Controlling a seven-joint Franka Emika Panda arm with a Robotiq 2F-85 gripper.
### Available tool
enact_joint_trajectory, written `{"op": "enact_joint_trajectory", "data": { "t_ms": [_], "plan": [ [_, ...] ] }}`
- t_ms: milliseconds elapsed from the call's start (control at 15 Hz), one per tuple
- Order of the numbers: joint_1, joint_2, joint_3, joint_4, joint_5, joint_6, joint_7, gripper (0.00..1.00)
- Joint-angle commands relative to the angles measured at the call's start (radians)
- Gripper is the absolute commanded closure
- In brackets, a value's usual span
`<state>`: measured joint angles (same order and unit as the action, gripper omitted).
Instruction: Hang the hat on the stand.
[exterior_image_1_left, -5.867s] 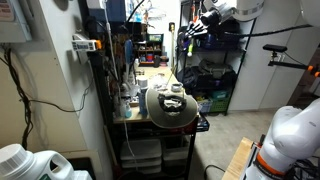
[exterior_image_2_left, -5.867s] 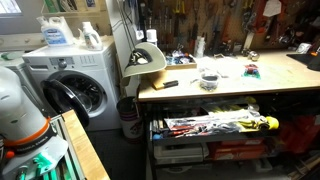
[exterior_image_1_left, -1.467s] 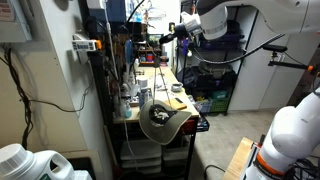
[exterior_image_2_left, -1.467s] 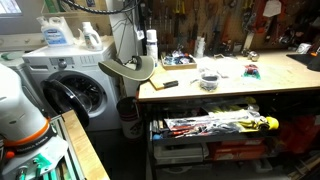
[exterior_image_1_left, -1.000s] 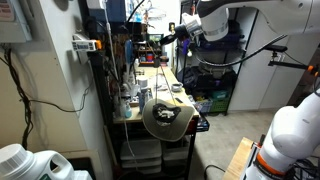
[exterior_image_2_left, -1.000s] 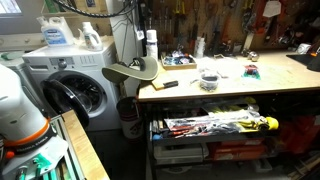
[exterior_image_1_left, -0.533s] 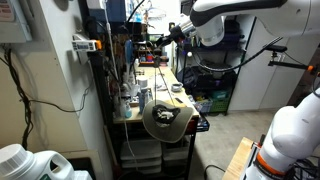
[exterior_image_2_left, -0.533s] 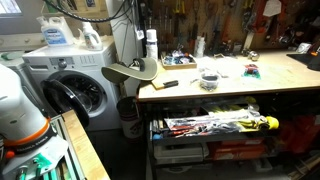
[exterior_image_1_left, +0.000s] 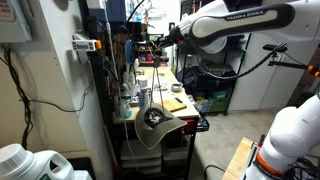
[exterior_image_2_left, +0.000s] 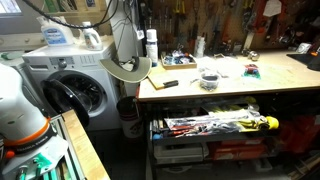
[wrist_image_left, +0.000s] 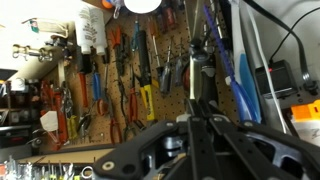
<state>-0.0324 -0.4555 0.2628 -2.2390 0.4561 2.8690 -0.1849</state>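
Hat (exterior_image_1_left: 157, 124) hangs tilted at worktop (exterior_image_2_left: 270, 82) end; looks soft, light, floppy. I'd pinch brim edge, not crown. Jaws: nearly shut, holding something thin.

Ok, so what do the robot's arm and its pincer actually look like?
The arm is glossy white, built of rounded, tube-like links, with darker bands at the joints and dark lettering along the upper link. The pincer at its tip is black; the wrist view shows it as dark, angular metal parts.
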Motion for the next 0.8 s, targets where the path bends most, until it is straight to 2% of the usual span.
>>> {"op": "enact_joint_trajectory", "data": {
  "t_ms": [0,133,267,333,667,733],
  "plan": [
    [-0.021,-0.048,0.004,-0.053,-0.203,0.023,0.226,0.99],
    [-0.023,-0.048,0.006,-0.051,-0.272,0.015,0.301,0.99],
    [-0.013,-0.036,0.0,-0.045,-0.328,0.033,0.322,0.99],
    [0.026,-0.018,-0.033,-0.026,-0.317,0.012,0.312,0.99],
    [0.039,-0.014,-0.043,-0.025,-0.327,0.011,0.316,0.99],
    [0.014,-0.007,-0.024,-0.016,-0.346,0.014,0.338,0.99]
  ]
}}
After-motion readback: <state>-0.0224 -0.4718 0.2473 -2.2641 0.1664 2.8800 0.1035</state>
